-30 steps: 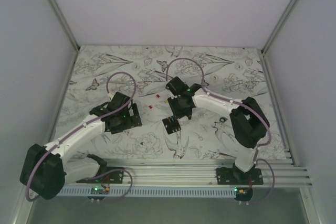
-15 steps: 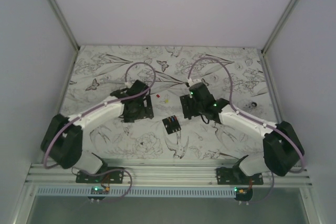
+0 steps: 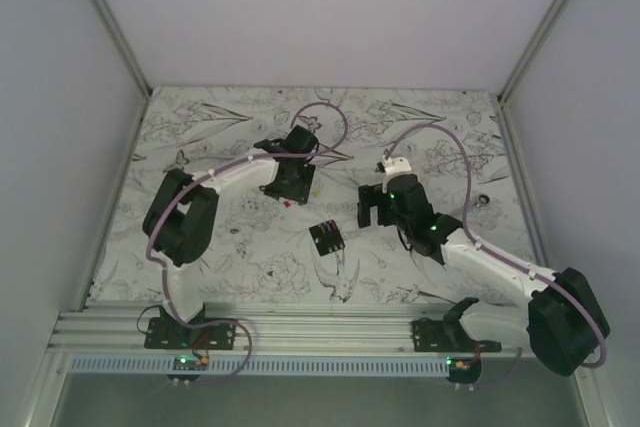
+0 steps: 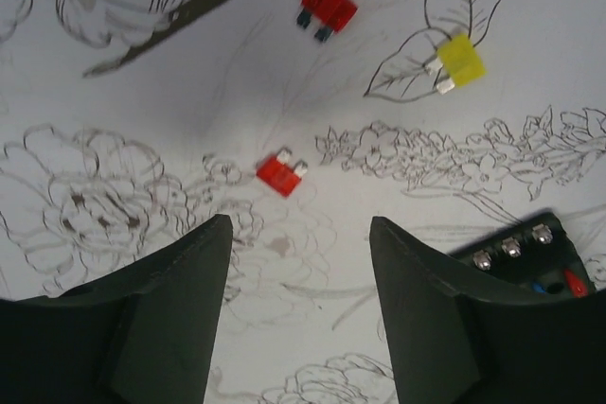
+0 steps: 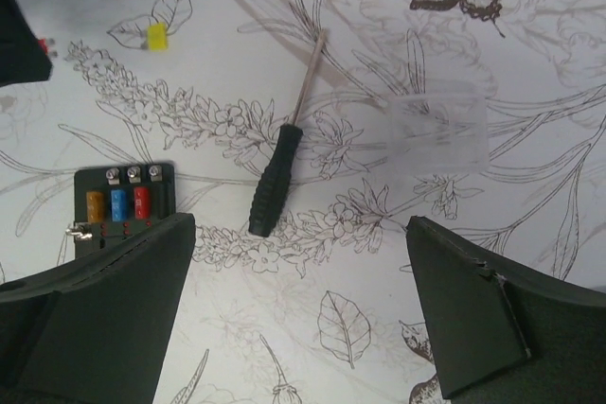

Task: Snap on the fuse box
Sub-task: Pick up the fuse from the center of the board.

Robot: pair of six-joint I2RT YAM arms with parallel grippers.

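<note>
Now my left gripper (image 4: 298,229) and right gripper (image 5: 301,229) are both open and hold nothing. The fuse box (image 3: 326,238) lies near the middle of the table (image 3: 450,127). It looks hard and, I guess, light. I'd pinch its plain sides, not the fuses (image 5: 117,203).

The surface (image 3: 220,247) is white, printed with black line drawings of flowers, leaves and butterflies. A black fuse box (image 5: 123,205) lies flat near its middle, with an orange, a blue and a red fuse in its slots and three screw heads along one edge. Just beside the box lies a screwdriver (image 5: 276,177) with a black handle. A clear plastic cover (image 5: 438,127) lies past the screwdriver, apart from it. Three loose fuses lie separately near the box: a red fuse (image 4: 280,174), a second red fuse (image 4: 328,3) and a yellow fuse (image 4: 458,59).
</note>
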